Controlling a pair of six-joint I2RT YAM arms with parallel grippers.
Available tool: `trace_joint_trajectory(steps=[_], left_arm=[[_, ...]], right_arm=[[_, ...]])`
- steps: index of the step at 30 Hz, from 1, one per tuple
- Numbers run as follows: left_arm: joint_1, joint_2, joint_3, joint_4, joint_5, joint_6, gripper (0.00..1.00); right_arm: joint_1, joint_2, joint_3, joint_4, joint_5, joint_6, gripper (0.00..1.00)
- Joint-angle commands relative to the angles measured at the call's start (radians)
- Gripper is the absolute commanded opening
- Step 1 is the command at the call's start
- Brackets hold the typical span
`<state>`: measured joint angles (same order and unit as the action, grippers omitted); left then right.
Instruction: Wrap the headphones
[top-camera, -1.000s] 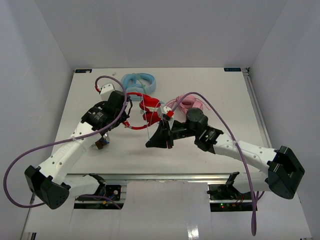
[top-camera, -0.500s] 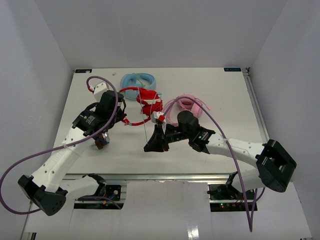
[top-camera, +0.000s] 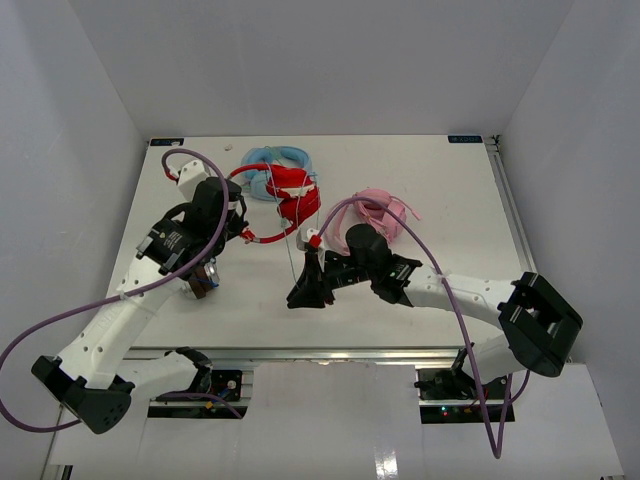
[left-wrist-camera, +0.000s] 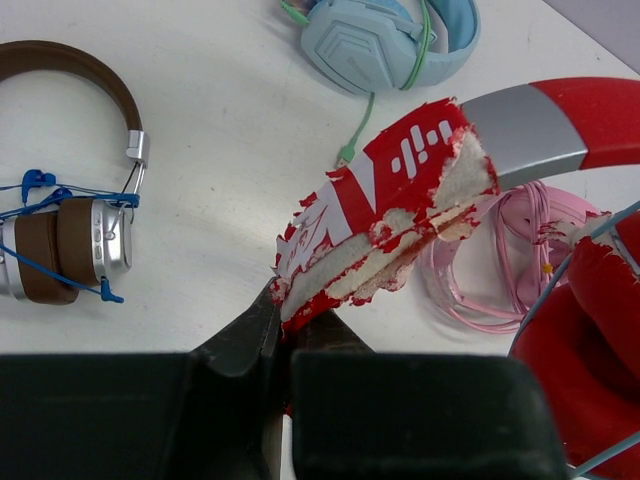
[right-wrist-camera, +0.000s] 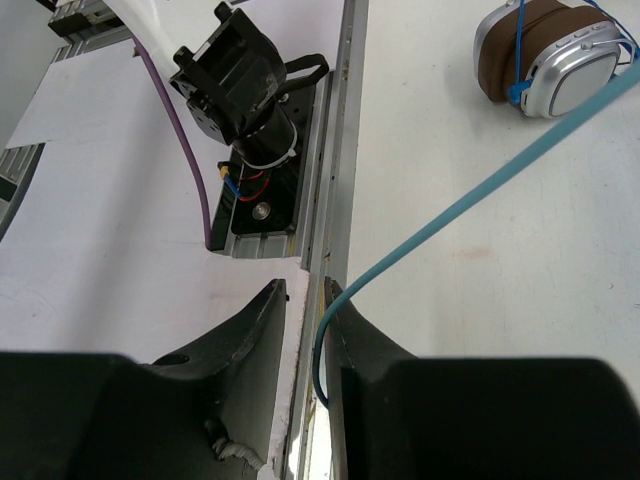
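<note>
Nearest the front edge of the worktop (top-camera: 250, 320), the right gripper (right-wrist-camera: 305, 290) has its jaws only a little apart. The thin pale cable (right-wrist-camera: 450, 215) runs through the gap, not pinched. My guess is the step in hand is winding the cable around the headphones, so I'd let it slide through with light tension and lay each loop snug, no yanking.

Further back on the left, the left gripper (left-wrist-camera: 283, 318) has its jaws clamped on the headband (left-wrist-camera: 400, 190). It should just act as a steady anchor.

The headphones (top-camera: 290, 195) sit past the middle toward the far edge, between the light-blue pair (top-camera: 270, 158) and the pink pair (top-camera: 380, 205). They're bright red, with torn headband padding showing whitish foam and a grey slider section.
</note>
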<state>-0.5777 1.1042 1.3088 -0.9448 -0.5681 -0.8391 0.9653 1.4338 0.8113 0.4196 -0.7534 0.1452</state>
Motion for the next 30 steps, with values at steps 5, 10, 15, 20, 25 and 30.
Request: trace_joint_trajectory(steps=[5, 10, 15, 20, 25, 30], left_arm=[[0.008, -0.038, 0.082, 0.054, -0.067, -0.050, 0.00], [0.007, -0.040, 0.085, 0.052, -0.073, -0.051, 0.00], [0.007, -0.057, 0.083, 0.053, -0.069, -0.055, 0.00], [0.007, -0.072, 0.085, 0.036, -0.115, -0.051, 0.00], [0.008, -0.091, 0.075, 0.028, -0.153, -0.048, 0.00], [0.007, -0.110, 0.056, 0.037, -0.152, -0.045, 0.00]], right_arm=[[0.023, -0.011, -0.019, -0.006, 0.011, -0.029, 0.35], [0.030, -0.004, -0.017, -0.018, 0.024, -0.037, 0.41], [0.041, 0.006, -0.003, -0.053, 0.072, -0.048, 0.45], [0.041, 0.026, 0.008, -0.092, 0.158, -0.013, 0.45], [0.042, 0.053, 0.000, -0.086, 0.241, 0.036, 0.51], [0.041, 0.059, -0.015, -0.069, 0.309, 0.060, 0.52]])
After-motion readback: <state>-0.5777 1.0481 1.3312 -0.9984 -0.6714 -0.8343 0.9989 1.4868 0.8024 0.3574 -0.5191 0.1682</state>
